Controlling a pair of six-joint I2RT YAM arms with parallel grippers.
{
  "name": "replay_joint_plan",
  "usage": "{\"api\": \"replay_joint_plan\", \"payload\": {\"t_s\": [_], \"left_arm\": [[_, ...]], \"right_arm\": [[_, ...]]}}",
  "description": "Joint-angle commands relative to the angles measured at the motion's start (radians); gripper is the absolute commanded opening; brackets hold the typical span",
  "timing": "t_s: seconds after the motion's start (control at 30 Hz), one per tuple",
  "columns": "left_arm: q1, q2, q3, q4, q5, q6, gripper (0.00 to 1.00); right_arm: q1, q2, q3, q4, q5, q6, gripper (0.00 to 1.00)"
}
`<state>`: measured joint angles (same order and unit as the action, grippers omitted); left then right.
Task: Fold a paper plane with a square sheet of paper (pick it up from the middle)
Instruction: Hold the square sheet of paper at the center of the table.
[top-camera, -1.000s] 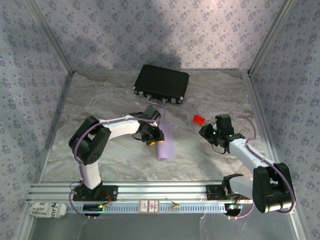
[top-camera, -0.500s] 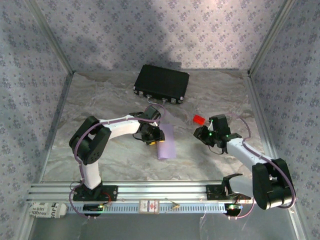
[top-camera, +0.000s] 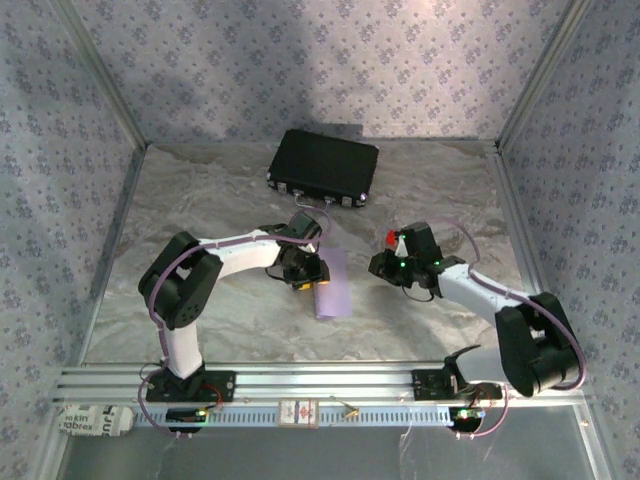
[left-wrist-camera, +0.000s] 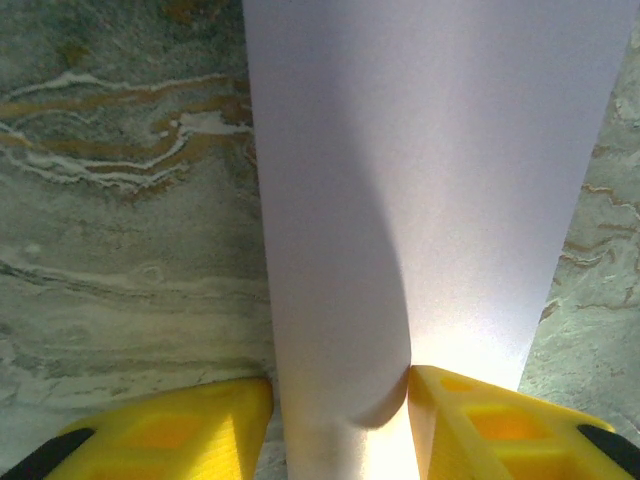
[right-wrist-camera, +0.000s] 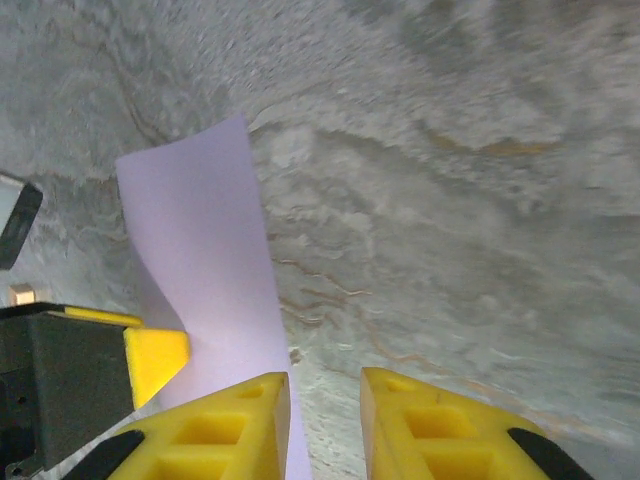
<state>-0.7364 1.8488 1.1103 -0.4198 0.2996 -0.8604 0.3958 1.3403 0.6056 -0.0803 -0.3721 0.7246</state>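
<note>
The square sheet of paper (top-camera: 332, 290) is pale lilac and lies mid-table, bowed upward into a hump. My left gripper (top-camera: 303, 270) is part open around that hump at the sheet's far end. In the left wrist view the raised paper (left-wrist-camera: 420, 150) runs between the two yellow fingers (left-wrist-camera: 150, 435) and touches both. My right gripper (top-camera: 380, 264) hovers just right of the sheet, jaws open with a narrow gap. The right wrist view has bare table between that gripper's (right-wrist-camera: 325, 400) fingers, with the paper (right-wrist-camera: 195, 240) beside the left finger.
A black case (top-camera: 323, 165) lies at the back of the marbled table. A small red block (top-camera: 396, 240) sits right behind my right wrist, partly covered by it. Patterned walls close in three sides; an aluminium rail (top-camera: 330, 385) runs along the near edge.
My right arm has swung left toward the paper and now partly covers the red block. The left arm and the sheet have stayed put.
</note>
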Motion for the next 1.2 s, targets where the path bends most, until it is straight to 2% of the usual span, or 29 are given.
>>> {"api": "replay_joint_plan", "payload": {"t_s": [0.0,0.2,0.53,0.83,1.17], "left_arm": [[0.001,0.079,-0.026,-0.020,-0.093,0.021,0.44],[0.000,0.082,-0.029,-0.014,-0.092,0.014,0.44],[-0.008,0.087,-0.033,-0.008,-0.089,0.007,0.44],[-0.011,0.089,-0.036,-0.002,-0.088,0.004,0.44],[-0.013,0.072,-0.028,0.010,-0.069,0.003,0.44]], "right_arm": [[0.047,0.053,0.056,0.007,-0.010,-0.026,0.25],[0.123,0.140,0.122,0.015,0.012,-0.021,0.22],[0.185,0.285,0.194,0.067,-0.063,-0.016,0.06],[0.209,0.363,0.210,0.054,-0.070,-0.011,0.05],[0.190,0.387,0.126,0.024,-0.015,-0.006,0.04]]}}
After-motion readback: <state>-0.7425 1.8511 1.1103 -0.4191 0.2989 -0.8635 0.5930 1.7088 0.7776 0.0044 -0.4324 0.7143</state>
